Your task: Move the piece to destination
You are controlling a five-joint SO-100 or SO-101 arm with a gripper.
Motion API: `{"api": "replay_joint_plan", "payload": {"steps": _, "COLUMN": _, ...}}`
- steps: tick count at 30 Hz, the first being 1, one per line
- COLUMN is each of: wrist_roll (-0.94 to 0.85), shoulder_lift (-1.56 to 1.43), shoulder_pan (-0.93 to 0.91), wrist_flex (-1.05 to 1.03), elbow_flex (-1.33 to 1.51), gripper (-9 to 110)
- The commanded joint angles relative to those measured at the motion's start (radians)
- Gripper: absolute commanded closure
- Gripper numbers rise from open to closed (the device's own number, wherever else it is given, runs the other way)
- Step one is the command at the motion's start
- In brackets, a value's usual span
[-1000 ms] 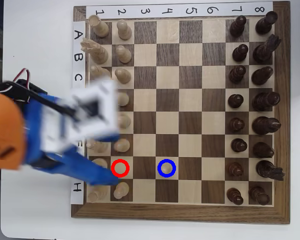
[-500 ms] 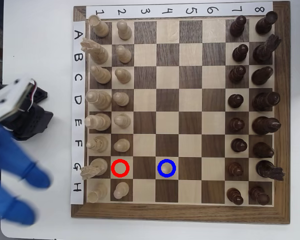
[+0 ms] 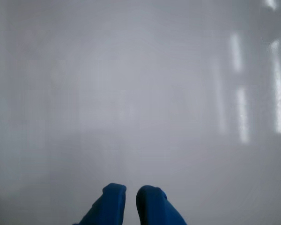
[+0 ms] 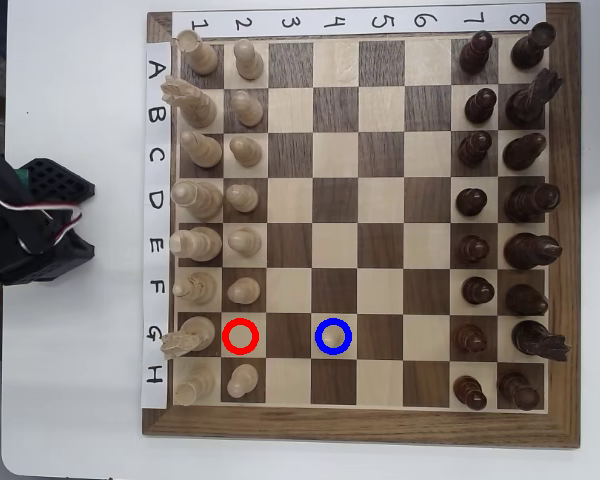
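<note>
The gripper [image 3: 131,199] shows in the wrist view as two blue fingertips [image 3: 113,197] almost together. Only a thin gap is left between them and nothing is held. Beyond them is only blurred pale grey, probably the table [image 4: 80,400]. In the overhead view only a black part of the arm shows, left of the board [image 4: 360,425] and clear of it.

The pawn [image 4: 333,338] seems to stand inside the blue ring [image 4: 333,323], near the board's bottom edge in that view. I cannot be sure, as it is pale on a pale square and seen from straight above. The red ring [image 4: 240,322], two squares to the left, holds no piece.

If so, the move looks done, and the main risk is any fresh reach over the board. The arm comes in from the left, straight across the two files of pale pieces [image 4: 195,195]. A low pass could topple them. The pale knight [image 4: 177,343], beside the red ring, already leans out over the left margin. A pale pawn [image 4: 242,380] stands just below the red ring, too.

The dark pieces [image 4: 525,200] stand far right, well apart from the ring. Nothing crowds the pawn itself.
</note>
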State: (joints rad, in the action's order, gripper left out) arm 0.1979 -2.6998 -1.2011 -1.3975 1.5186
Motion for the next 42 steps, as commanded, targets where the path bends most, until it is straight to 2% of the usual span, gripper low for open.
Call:
{"api": "replay_joint_plan", "payload": {"steps": 1, "wrist_roll": -0.158, "shoulder_lift": -0.08, "shoulder_pan": -0.302, "wrist_flex": 0.081, "elbow_flex": 0.141, "gripper": 101}}
{"api": "replay_joint_plan", "payload": {"steps": 9, "wrist_roll": -0.255, "shoulder_lift": -0.268, "shoulder_pan": -0.468, "wrist_flex": 0.164, "elbow_flex": 0.568, "gripper": 101}}
{"api": "replay_joint_plan", "payload": {"steps": 14, "wrist_roll": -0.262, "shoulder_lift": -0.396, "shoulder_pan": -0.48, "wrist_flex": 0.267, "elbow_flex": 0.865, "gripper": 101}}
{"api": "replay_joint_plan", "payload": {"steps": 22, "wrist_roll": -0.275, "shoulder_lift": -0.561, "shoulder_pan": -0.492, "wrist_flex": 0.252, "elbow_flex": 1.197, "gripper": 101}}
{"api": "replay_joint_plan", "payload": {"steps": 29, "wrist_roll": -0.287, "shoulder_lift": -0.664, "shoulder_pan": -0.479, "wrist_flex": 0.41, "elbow_flex": 1.488, "gripper": 101}}
{"api": "replay_joint_plan", "payload": {"steps": 35, "wrist_roll": -0.328, "shoulder_lift": -0.69, "shoulder_pan": -0.499, "wrist_flex": 0.494, "elbow_flex": 1.644, "gripper": 101}}
{"api": "replay_joint_plan", "payload": {"steps": 42, "wrist_roll": -0.35, "shoulder_lift": -0.724, "shoulder_pan": -0.492, "wrist_flex": 0.308, "elbow_flex": 1.608, "gripper": 101}}
